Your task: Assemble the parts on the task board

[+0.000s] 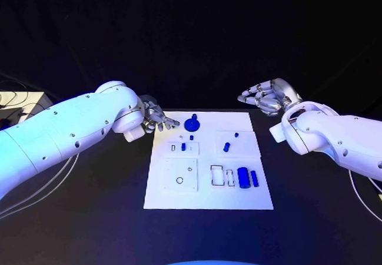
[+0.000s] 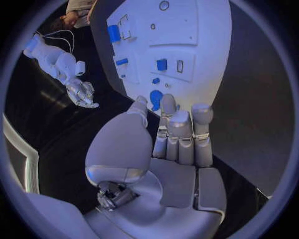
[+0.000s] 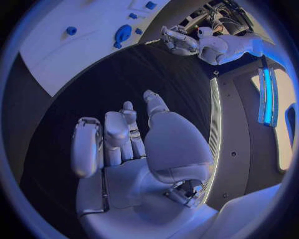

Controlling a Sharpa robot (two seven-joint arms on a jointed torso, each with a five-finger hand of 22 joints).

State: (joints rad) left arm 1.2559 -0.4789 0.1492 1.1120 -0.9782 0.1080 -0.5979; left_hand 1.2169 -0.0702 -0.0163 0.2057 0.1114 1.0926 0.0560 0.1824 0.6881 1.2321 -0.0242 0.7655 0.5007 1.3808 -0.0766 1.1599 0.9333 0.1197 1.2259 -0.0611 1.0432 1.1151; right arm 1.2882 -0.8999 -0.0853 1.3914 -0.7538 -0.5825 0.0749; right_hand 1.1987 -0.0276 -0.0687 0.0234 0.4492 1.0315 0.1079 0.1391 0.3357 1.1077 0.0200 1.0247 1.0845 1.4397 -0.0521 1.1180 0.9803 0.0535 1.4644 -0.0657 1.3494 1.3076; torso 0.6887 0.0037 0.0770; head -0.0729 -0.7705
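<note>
The task board [image 1: 207, 198] lies flat in the middle of the black table [image 1: 85, 222], its long side running away from the robot. The hands sit 1 at each far corner of the board, only the right one fully off it. The left hand [image 1: 154, 121] hangs over the board's far left corner, fingers loosely curled and slightly apart, with nothing between them; in the left wrist view its fingertips [image 2: 168, 102] hover right at the board's edge, close to the round blue part [image 1: 192, 124]. The right hand [image 1: 265, 96] is raised beyond the far right corner, well apart from the board, fingers bent inward yet separated, and it holds nothing either.

On the board, that round blue part sits near the far edge with a small peg rising from it. A short blue part [image 1: 226, 147] lies right of centre, a small blue piece [image 1: 184, 147] stands in a slot left of centre, and 2 blue cylinders [image 1: 247, 177] lie side by side on the near right, beside a rectangular outline. A white square plate with a round hole [image 1: 179, 175] occupies the near left.
</note>
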